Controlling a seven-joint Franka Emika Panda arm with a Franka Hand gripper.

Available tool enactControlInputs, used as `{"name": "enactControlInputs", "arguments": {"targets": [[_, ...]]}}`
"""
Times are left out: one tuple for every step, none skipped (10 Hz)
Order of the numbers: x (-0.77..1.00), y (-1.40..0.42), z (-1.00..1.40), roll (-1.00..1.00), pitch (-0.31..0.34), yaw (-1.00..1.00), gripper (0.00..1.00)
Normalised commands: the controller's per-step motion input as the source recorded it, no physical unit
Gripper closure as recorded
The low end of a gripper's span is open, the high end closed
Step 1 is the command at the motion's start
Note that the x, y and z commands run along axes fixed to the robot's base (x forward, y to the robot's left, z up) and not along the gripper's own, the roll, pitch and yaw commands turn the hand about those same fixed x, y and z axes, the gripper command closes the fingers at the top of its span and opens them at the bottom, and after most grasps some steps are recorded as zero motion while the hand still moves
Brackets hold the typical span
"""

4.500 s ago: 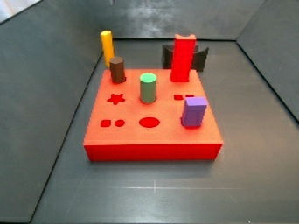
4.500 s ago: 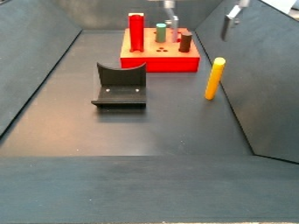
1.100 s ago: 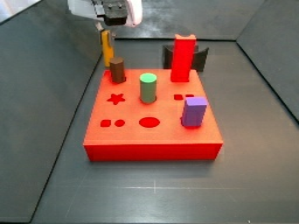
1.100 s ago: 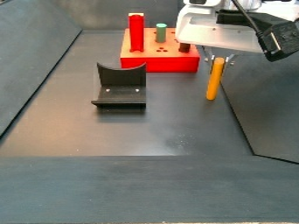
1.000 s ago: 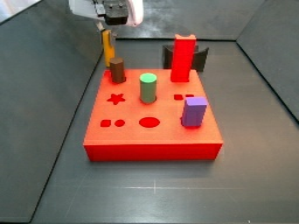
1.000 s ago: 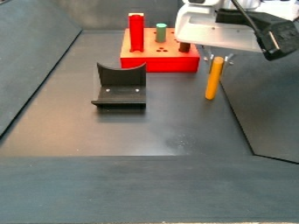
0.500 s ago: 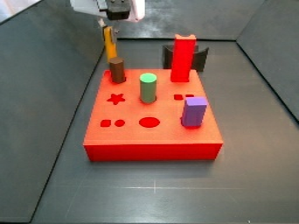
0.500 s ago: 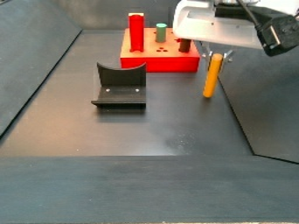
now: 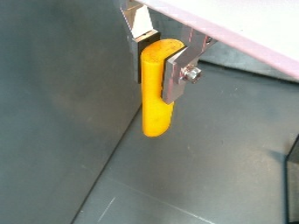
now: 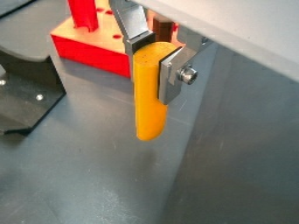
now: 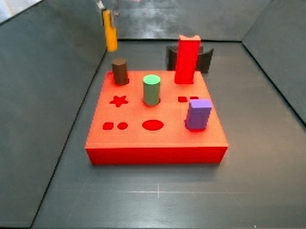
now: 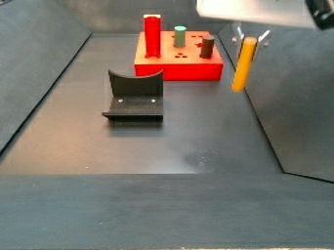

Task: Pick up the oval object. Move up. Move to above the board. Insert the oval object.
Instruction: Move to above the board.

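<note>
Aloft, hand (image 10: 153,54) gripping oval object (image 10: 147,94)

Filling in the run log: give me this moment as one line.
gripper: shut on oval object | peg: lifted off floor | position: beside board, not above it | oval hole: empty

Upright oval object (image 12: 241,65), off the board (image 11: 156,143)
</note>
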Motion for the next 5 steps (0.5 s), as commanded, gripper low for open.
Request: {"name": "enactControlInputs", "arguments": {"targets": [[-0.54, -0.21, 1.0, 0.04, -0.091, 0.16, 1.0], [-0.55, -0.22, 1.0, 0.04, -0.098, 0.16, 1.0], [-0.52, -0.19, 1.0, 0.06, -0.099, 0.11, 1.0], [-0.5, -0.17, 1.0, 0.08, -0.067, 0.08, 1.0], [-0.44, -0.15, 1.0, 0.11, -0.021, 0.05, 1.0]]}}
